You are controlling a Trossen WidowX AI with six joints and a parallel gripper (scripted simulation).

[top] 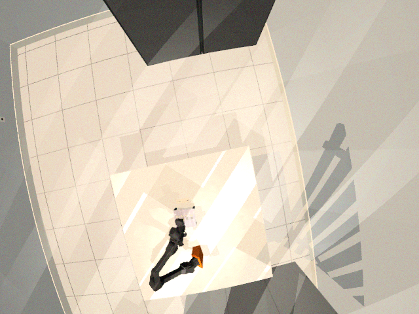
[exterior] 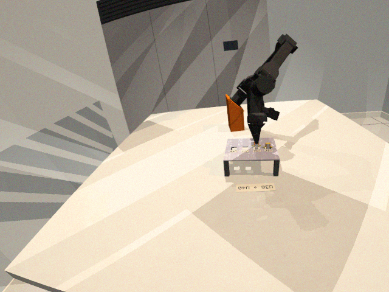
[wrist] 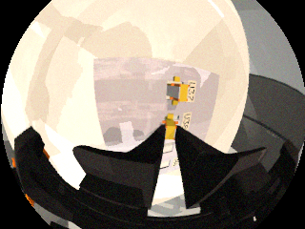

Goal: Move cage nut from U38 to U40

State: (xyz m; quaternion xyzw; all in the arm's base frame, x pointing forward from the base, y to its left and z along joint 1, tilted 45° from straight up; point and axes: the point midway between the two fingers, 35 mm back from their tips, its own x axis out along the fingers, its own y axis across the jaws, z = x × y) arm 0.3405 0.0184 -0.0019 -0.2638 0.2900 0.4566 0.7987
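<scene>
Gripping U38 cage nut (exterior: 256, 146) (wrist: 170, 124), end effector (exterior: 256, 143) (wrist: 170, 128) nearly shut, over rail plate (top: 190, 213) (exterior: 238, 155) (wrist: 129, 95).

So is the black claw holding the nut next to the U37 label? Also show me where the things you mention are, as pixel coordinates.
No, the claw (wrist: 170, 127) is closed on the other nut (wrist: 170, 134), and the one by the U37 label (wrist: 192, 92) sits apart from it.

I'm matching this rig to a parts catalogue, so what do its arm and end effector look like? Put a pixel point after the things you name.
The arm (top: 163, 262) (exterior: 278, 59) is matte black to dark grey, with chunky, angular links and a rounded joint housing. The end effector (exterior: 256, 143) (wrist: 170, 128) is black too, its two fingers tapering to narrow tips. I can make out no cables or markings.
</scene>
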